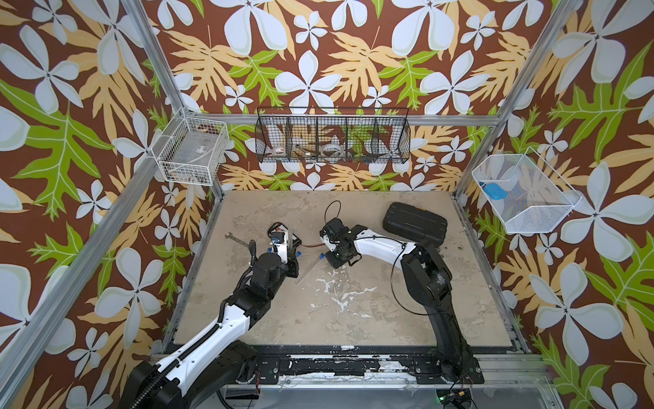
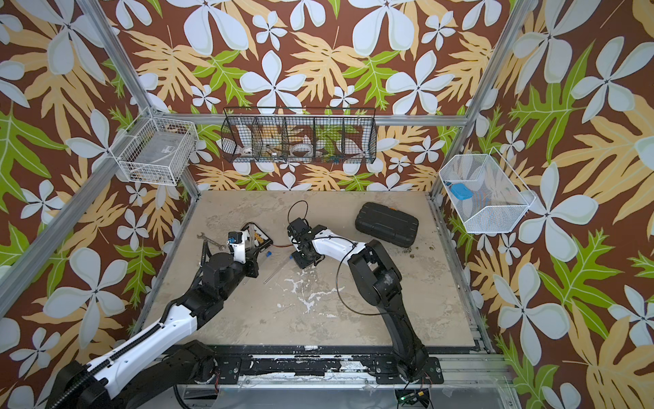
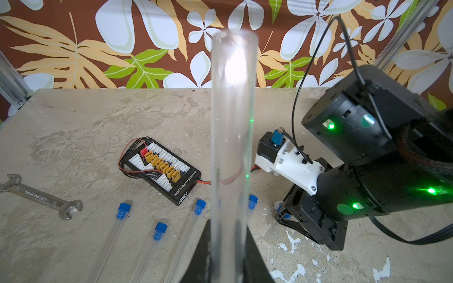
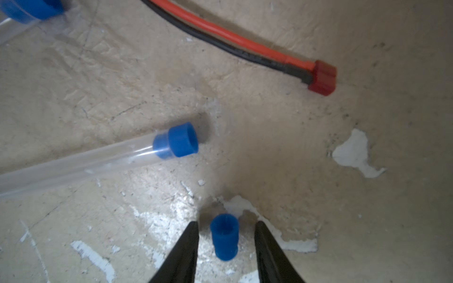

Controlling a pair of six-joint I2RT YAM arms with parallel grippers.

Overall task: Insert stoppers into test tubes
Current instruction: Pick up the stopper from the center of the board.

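Note:
In the left wrist view my left gripper [image 3: 228,247] is shut on a clear test tube [image 3: 232,122] that stands up from the jaws with its open mouth at the far end. Several other test tubes [image 3: 110,245] lie on the table, each with a blue stopper [image 3: 123,210] in its mouth. One such plugged tube [image 4: 85,166] lies beside my right gripper [image 4: 226,226]. That gripper is open and low over the table, straddling a loose blue stopper [image 4: 224,236] with a gap on each side. Both top views show this gripper [image 1: 334,260] at mid-table.
A silver wrench [image 3: 41,196] lies at the left. A black charging board [image 3: 163,169] sits behind the tubes, and its red-and-black cable ends in a red plug [image 4: 322,78]. A black case [image 1: 414,223] lies at the back right. Wire baskets [image 1: 332,136] hang on the walls.

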